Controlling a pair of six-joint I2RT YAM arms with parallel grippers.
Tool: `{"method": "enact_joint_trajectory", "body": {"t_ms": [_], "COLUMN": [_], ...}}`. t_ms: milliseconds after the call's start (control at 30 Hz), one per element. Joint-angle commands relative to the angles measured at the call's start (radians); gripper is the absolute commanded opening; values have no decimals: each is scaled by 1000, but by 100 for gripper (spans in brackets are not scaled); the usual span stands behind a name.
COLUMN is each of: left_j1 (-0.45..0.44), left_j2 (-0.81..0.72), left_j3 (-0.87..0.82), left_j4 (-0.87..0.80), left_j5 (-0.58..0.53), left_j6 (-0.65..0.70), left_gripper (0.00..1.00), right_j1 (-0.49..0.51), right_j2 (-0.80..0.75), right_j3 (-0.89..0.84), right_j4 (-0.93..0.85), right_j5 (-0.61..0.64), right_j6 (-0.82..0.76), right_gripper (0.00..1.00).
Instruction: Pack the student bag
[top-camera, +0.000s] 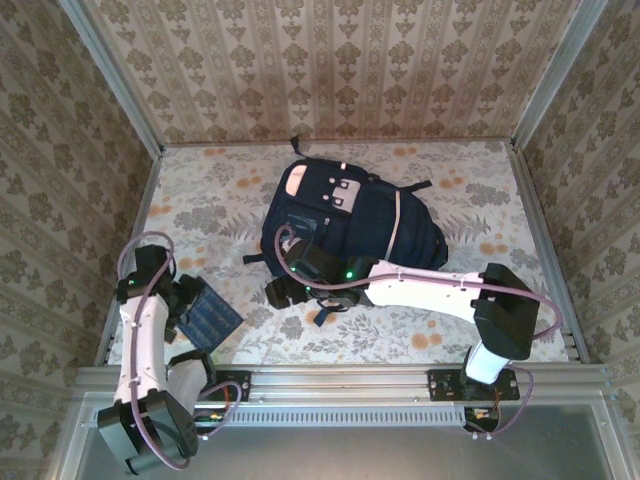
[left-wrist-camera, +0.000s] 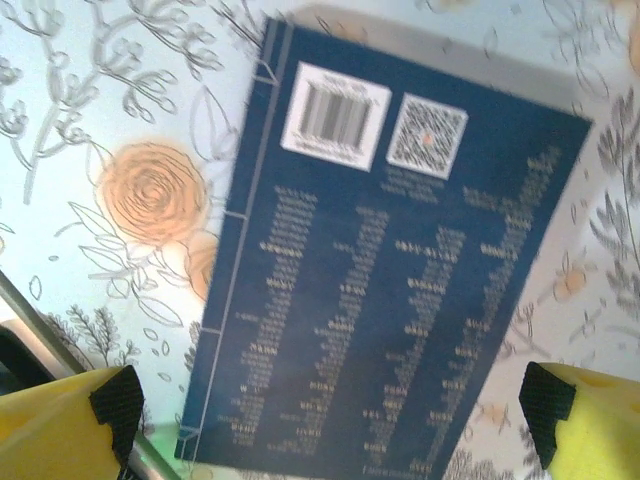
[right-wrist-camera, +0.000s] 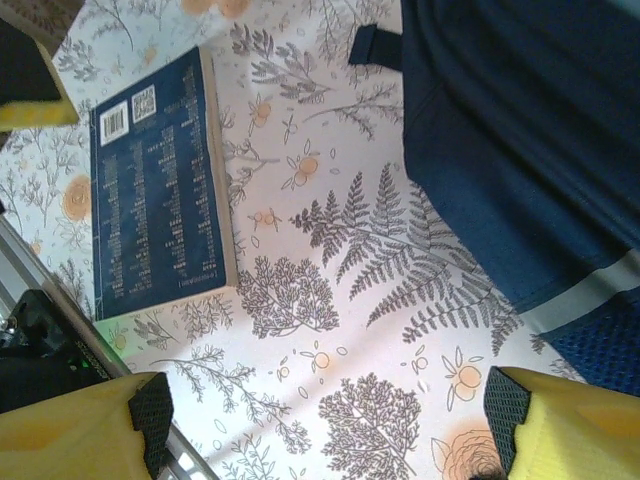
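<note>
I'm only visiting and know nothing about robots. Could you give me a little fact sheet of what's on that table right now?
bag: navy student bag, lying toward the far middle of the table
book: dark blue book, flat on the floral cloth, near left, apart from the bag
left gripper: open, above the book
right gripper: open, holding nothing, over the cloth beside the bag

**What I can't make out from here**

On the left wrist camera the print on the book (left-wrist-camera: 390, 270)'s back cover is too blurred for me to read, and its lower edge runs off the frame. On the right wrist camera the student bag (right-wrist-camera: 520, 140) is cut by the top and right edges. From above, the right arm (top-camera: 430, 285) hides the bag's near side from me.
</note>
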Motion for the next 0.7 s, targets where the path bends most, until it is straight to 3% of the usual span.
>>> {"method": "enact_joint_trajectory", "body": {"t_ms": [0,233,433,667], "left_j1": [40,72,59,-69], "left_j2": [0,146,155,148], "left_j3": [-87,-237,-264,-264], "left_j4": [71,402,488,529], "left_j5": [-43,77,197,256], "left_j6": [-83,-34,50,81], "left_gripper": [100,100,100,99], "right_j1": [7,5,3,-24], "right_j2": [9,76,241,485], "right_j3": [-1,23,170,457], "right_j4": [40,60,14,-93], "right_j5": [-42,-107,-212,-312], "right_j6": [19,4,3,4], "right_gripper": [85,86,86,84]}}
